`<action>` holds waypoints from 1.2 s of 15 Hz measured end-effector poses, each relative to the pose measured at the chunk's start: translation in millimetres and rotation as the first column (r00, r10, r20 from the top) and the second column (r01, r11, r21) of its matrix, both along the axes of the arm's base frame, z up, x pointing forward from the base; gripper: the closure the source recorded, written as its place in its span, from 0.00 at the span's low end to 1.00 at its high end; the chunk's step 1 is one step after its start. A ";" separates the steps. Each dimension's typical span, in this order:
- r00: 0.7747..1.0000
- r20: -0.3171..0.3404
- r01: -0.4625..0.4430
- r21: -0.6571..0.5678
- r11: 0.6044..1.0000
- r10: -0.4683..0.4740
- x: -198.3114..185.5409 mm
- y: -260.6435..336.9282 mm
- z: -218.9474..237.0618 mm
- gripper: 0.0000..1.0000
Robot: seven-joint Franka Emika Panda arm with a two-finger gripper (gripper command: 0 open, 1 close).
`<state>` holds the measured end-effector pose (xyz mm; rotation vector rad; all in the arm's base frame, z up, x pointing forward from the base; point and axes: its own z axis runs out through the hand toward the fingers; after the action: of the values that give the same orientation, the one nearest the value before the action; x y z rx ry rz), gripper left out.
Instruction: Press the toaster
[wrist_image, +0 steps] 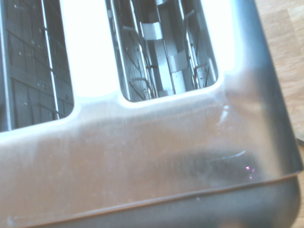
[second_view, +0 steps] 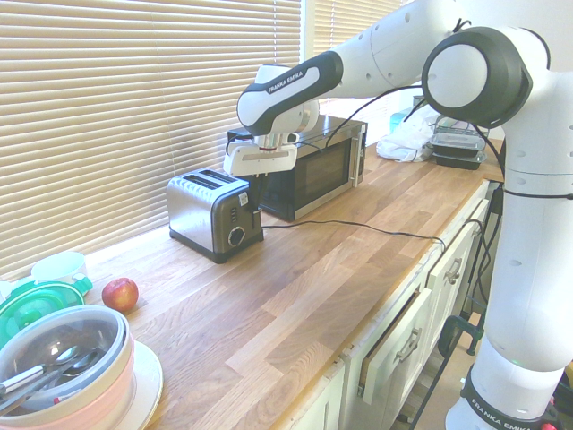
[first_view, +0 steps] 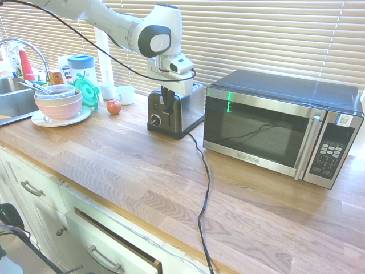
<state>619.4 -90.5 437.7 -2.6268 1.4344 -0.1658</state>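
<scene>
the pincer, its two fingers together and grasping nothing visible, points downward at the black end panel of the toaster. the toaster stands upright on the wooden counter, directly beside and partly beneath the pincer; the wrist view shows its slots to be without bread. the round knob lies low on the panel, near the pincer, and the cord runs over the counter. the microwave is beside the toaster; the apple lies on the toaster's other side, farther from the pincer. handling, as judged: the casing is probably stiff, fairly light and smooth enough to slip, so that an off-centre push could slide or tip it. no grasp is required; the closed tips should bear on the end lever from above and press straight down against its spring, clear of the knob.
</scene>
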 end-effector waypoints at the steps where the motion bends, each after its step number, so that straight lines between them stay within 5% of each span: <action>1: 1.000 -0.005 0.000 0.000 1.000 0.000 1.1 -0.2 -4.6 1.00; 18: 0.997 -0.054 -0.061 0.003 0.998 0.061 11.2 29.4 -61.8 1.00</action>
<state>630.6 -61.1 375.9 -2.6898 1.3676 -0.0872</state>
